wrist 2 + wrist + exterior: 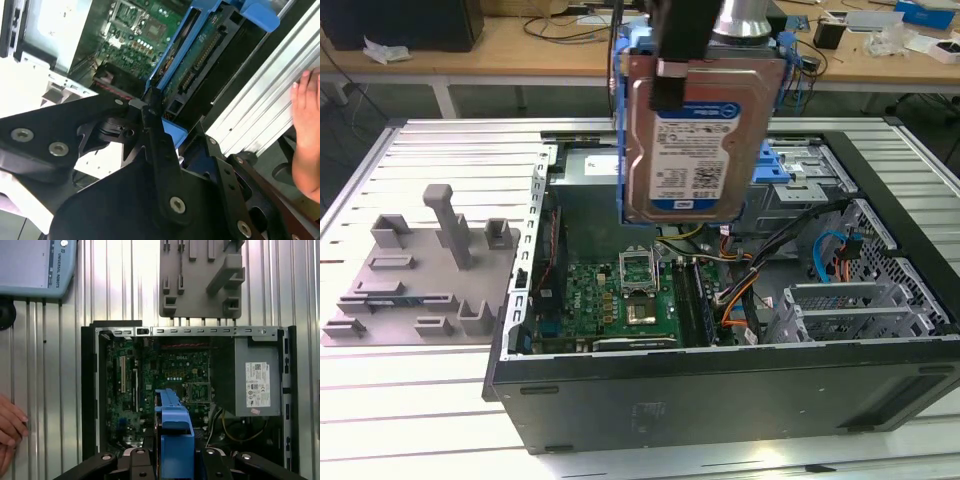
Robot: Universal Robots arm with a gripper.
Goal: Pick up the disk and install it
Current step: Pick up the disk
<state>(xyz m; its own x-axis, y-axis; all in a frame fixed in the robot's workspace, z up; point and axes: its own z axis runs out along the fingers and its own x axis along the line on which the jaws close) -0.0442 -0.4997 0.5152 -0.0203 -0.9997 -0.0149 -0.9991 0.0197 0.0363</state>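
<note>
The disk (695,140), a silver hard drive with a white-and-blue label in a blue plastic carrier frame, hangs upright above the open computer case (720,405). My gripper (692,62) is shut on its upper edge, with a black finger lying over the disk's face. In the first wrist view the blue carrier (173,432) sticks out from between the fingers (145,462), over the motherboard (165,375). In the second wrist view the disk (200,60) is seen edge-on, clamped by the gripper (157,122).
A grey fixture plate with posts (420,280) lies at the exterior view's left of the case. A blue bracket (775,165) tops the metal drive cage behind the disk. A person's hand (10,430) rests on the ribbed table beside the case. Cables and a power supply (252,380) sit inside the case.
</note>
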